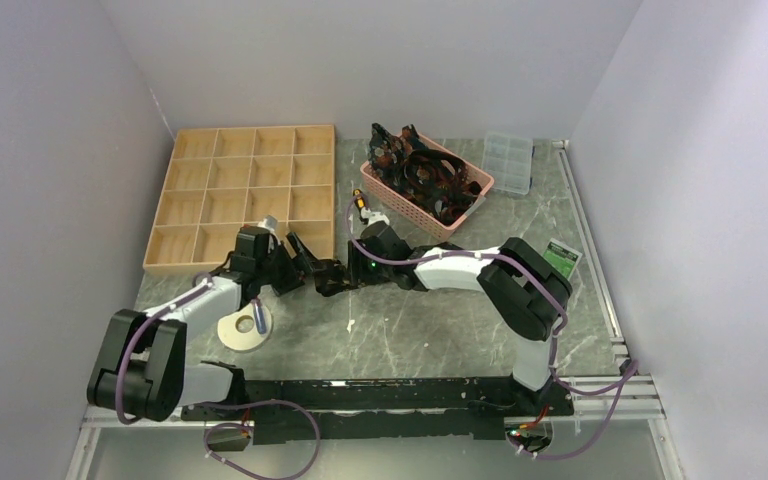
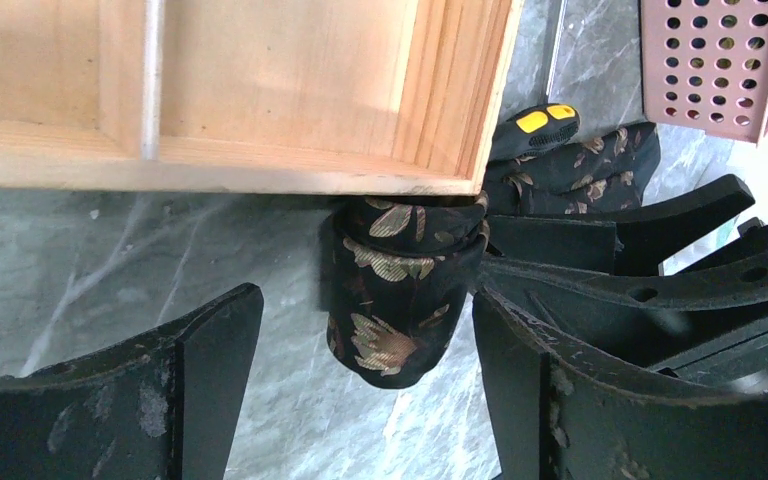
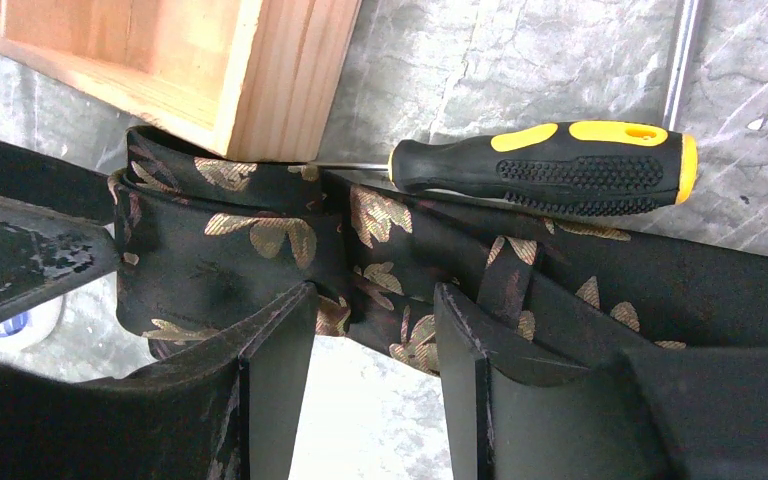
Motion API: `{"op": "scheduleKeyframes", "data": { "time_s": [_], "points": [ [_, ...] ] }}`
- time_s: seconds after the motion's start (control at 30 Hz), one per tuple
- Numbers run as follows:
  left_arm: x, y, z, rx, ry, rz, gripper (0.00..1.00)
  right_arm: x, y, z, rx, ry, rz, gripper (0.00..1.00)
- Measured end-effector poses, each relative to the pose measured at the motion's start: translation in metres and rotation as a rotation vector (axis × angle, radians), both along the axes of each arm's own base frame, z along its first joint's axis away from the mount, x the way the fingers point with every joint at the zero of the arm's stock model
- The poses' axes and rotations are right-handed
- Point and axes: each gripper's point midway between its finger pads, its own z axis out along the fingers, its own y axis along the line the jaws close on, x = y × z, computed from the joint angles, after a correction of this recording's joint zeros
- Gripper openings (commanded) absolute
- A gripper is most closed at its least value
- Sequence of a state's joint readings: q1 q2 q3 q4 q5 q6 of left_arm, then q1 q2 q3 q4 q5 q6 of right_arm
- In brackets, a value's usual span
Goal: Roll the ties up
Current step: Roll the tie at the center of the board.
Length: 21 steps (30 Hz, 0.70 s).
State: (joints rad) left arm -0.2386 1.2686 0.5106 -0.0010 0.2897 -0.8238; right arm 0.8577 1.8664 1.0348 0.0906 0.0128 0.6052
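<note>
Nearest the arm bases lie a white tape roll (image 1: 245, 325) and, to the right, a green card (image 1: 563, 257) whose print is too small to read. At mid-table, a black, gold-leafed tie (image 3: 260, 235) lies partly rolled against the near right corner of the wooden divider tray (image 1: 250, 195). The left gripper (image 2: 367, 292) stands wide astride the roll, the right gripper (image 3: 372, 295) is half-apart with the unrolled band across its tips, and a black-and-yellow screwdriver (image 3: 550, 165) rests on the band's far edge. Farther back, a pink perforated basket (image 1: 405, 208) holds heaped dark ties (image 1: 422, 172), a clear box (image 1: 509, 160) just beside it.
</note>
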Motion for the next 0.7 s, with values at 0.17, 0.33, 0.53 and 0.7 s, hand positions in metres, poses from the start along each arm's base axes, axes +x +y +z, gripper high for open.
{"op": "scheduleKeyframes", "data": {
  "time_s": [0.17, 0.33, 0.53, 0.7],
  "points": [
    [0.001, -0.007, -0.007, -0.020, 0.013, -0.036, 0.71, 0.001, 0.000, 0.000, 0.011, 0.001, 0.002, 0.50],
    [-0.003, -0.016, -0.016, -0.021, 0.029, -0.080, 0.58, 0.002, -0.001, 0.000, 0.018, 0.001, 0.001, 0.48],
    [-0.005, -0.028, -0.017, -0.026, 0.018, -0.116, 0.62, 0.002, -0.001, -0.001, 0.028, 0.002, -0.004, 0.47],
    [-0.006, -0.036, -0.013, -0.007, 0.011, -0.140, 0.67, 0.003, -0.001, -0.001, 0.053, 0.001, -0.009, 0.50]
  ]
}}
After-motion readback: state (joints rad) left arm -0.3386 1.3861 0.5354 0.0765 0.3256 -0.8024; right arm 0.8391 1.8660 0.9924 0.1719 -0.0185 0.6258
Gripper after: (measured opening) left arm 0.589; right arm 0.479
